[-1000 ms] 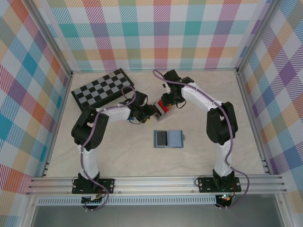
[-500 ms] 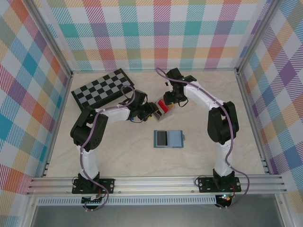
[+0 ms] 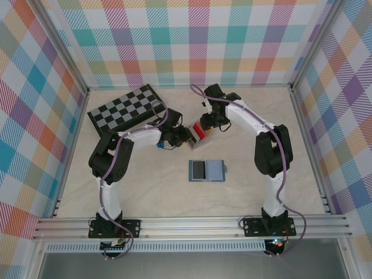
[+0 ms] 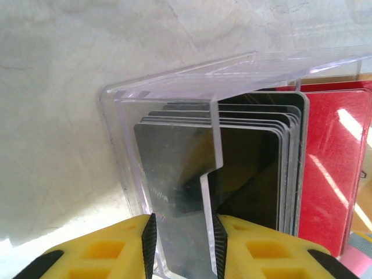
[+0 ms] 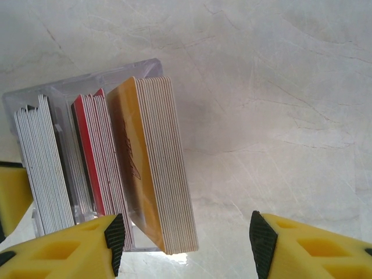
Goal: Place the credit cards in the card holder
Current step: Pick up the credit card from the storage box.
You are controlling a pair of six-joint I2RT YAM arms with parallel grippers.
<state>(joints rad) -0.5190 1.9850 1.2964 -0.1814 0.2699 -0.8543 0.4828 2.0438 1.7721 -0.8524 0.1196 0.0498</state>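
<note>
Top: card holder [image 3: 199,131] toward 12 o'clock of centre; left gripper [image 3: 185,137] at its 9, right gripper [image 3: 208,123] at 1.
Left wrist: jaws just narrowed, clamping holder wall, bracing it.
Right wrist: jaws released astride slotted credit cards [image 5: 152,165].

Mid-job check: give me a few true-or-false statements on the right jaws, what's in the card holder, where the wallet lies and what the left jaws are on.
1. The right gripper has its jaws open. True.
2. The card holder is empty. False: white cards and red cards stand upright in it.
3. The wallet lies on the chessboard. False: it lies flat on the table, apart from the chessboard and nearer the arm bases than the card holder.
4. The left gripper has its jaws pinched on the card holder's clear wall. True.
</note>
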